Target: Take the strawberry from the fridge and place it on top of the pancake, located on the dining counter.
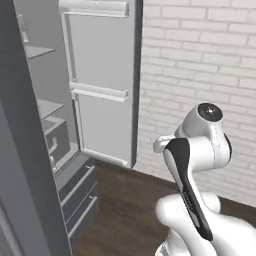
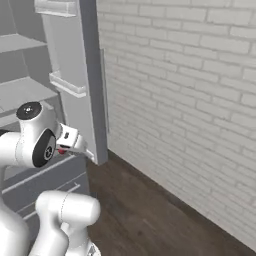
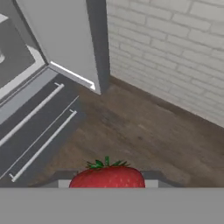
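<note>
Your gripper [image 2: 64, 149] is clamped on the strawberry [image 3: 107, 176], out in front of the open fridge [image 1: 100, 90] and above the dark wood floor [image 3: 131, 131]. The berry sits just right of the fridge's two lower drawers [image 3: 35, 122], near its open door's bottom edge.

One strawberry [image 3: 107, 176], one fridge [image 1: 95, 85] with two lower drawers [image 1: 80, 192], three door bins [image 1: 99, 92]
</note>
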